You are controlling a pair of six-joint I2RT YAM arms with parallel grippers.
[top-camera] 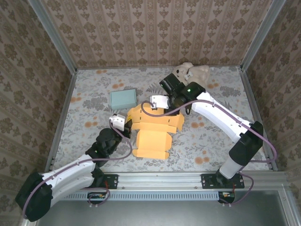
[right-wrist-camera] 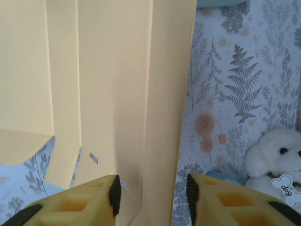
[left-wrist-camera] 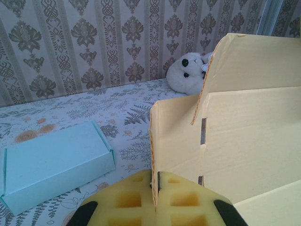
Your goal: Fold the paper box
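Left gripper (left-wrist-camera: 155, 188) is pinched shut on the left flap of the paper box (top-camera: 153, 132). Right gripper (right-wrist-camera: 151, 192), jaws part-open, straddles its far panel.

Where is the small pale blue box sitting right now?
In the top view the pale blue box lies on the table, left of centre, just behind and left of the orange paper box.

Floral-print counter (top-camera: 89, 89) carries a part-folded orange paper box (top-camera: 153, 141), a closed pale-teal box (top-camera: 123, 98), apparently a cream plush dog (top-camera: 190, 71).
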